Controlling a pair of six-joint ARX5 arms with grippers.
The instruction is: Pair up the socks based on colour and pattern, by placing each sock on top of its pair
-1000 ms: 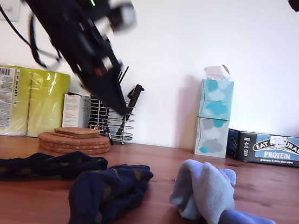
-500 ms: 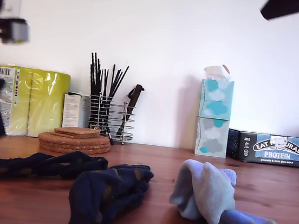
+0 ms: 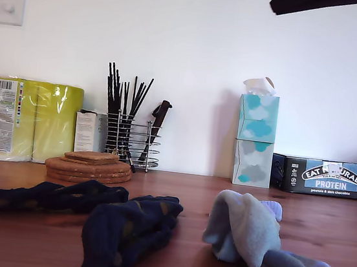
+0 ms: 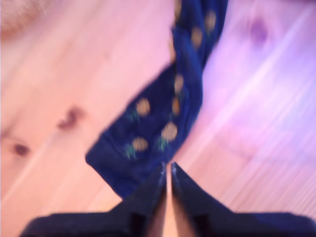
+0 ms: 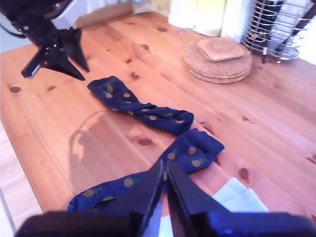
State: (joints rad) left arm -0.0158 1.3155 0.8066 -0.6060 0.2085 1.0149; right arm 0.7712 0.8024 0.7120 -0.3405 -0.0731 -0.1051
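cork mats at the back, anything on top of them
A smaller square cork coaster lies on top of the stack of round cork mats. Whatever sits beneath the stack, besides the wooden table, is covered.

An arm gone from exterior view.

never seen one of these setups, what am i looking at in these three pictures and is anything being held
This is a robot with two arms, each ending in a gripper. One picture is from a fixed camera low at table level. The other two are cameras mounted on the grippers, looking down past their shut fingers.

On the wooden table lie two navy dotted socks, touching where they meet, and bunched light blue socks. Cork mats, a wire rack and tissue boxes stand behind.

My first gripper hovers over a navy sock; my second gripper is higher up. Neither holds anything.
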